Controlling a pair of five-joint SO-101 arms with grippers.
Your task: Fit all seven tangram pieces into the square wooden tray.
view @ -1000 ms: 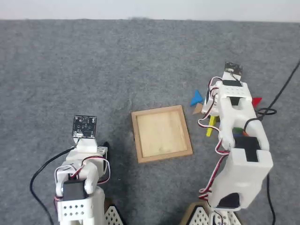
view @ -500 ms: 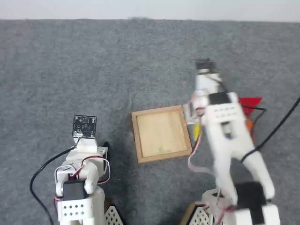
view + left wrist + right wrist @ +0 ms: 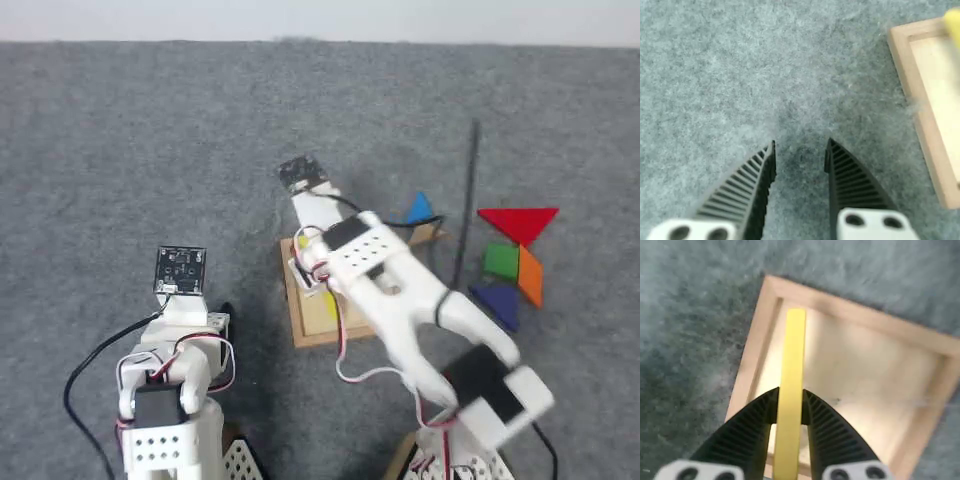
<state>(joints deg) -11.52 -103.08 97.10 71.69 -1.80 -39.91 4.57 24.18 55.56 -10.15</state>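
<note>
Right pincer (image 3: 790, 392) swung over tray (image 3: 855, 315) — yellow piece (image 3: 794, 350) clamped edge-on.

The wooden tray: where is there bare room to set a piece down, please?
The tray floor is bare within its walls, under the yellow piece in the right tool. Carpet between tray and left tool is free. Crowded beside the red triangle.

R pincer (image 3: 790, 392) w/ piece (image 3: 795, 340) over tray (image 3: 865, 375); other pcs (image 3: 517, 222) right of tray
</note>
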